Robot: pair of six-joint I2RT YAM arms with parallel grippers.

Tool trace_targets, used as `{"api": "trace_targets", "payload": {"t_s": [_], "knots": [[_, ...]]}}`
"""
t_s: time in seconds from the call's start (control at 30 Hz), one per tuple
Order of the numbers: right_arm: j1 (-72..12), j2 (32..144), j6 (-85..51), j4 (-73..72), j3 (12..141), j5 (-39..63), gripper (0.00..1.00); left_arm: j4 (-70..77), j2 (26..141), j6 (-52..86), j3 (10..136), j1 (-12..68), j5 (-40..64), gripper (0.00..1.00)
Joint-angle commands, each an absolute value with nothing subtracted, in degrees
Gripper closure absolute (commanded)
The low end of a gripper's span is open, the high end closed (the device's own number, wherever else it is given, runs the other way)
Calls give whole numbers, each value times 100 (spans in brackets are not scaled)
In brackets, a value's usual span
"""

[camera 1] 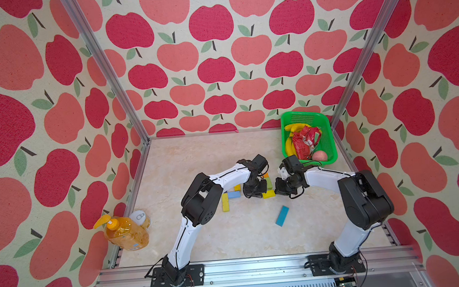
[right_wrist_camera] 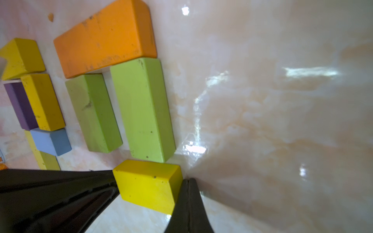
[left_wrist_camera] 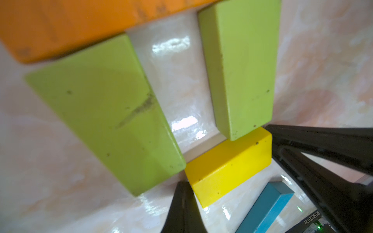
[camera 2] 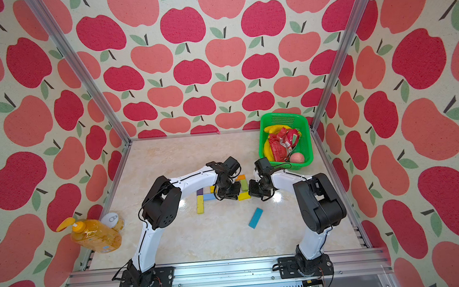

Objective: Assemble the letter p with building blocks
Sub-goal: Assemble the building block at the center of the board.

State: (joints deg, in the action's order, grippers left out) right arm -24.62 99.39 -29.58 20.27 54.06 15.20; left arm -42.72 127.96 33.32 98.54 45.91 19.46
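Right wrist view: the right gripper, fingers pressed together and holding nothing, rests its tip against one end of the short yellow block. The left gripper, likewise closed and empty, stands at the block's opposite end.

We find the half-built letter p near the middle of the table, between the two arms. An orange block lies across its far side. The outer light-green block and the inner light-green block run from it toward the robot with a slit between them. The yellow block touches the outer green's near end, slightly askew.

The long blue block lies well apart, nearer the robot, not yet joined. On the left arm's side sits a second figure of yellow, purple and light-blue blocks.

We judge the step in hand to be squaring up the yellow block. With closed tips pressing from both ends on a glossy surface, an uneven shove could spin the block or squirt it out sideways. It could also drive into the outer green and break that block's contact with the orange. The left gripper works close to the inner green and could knock it. The two arms, nearly meeting, could bump each other.
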Motion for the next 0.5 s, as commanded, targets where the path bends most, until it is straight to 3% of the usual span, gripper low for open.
{"api": "trace_targets", "payload": {"t_s": [0.0, 0.47], "knots": [[-2451, 10267, -2852, 2354, 5300, 1343, 100, -4289, 13068, 3294, 9932, 4589, 2003, 100], [-2434, 10349, -2840, 2391, 5341, 1336, 100, -4289, 13130, 3324, 10010, 4539, 2021, 100]]}}
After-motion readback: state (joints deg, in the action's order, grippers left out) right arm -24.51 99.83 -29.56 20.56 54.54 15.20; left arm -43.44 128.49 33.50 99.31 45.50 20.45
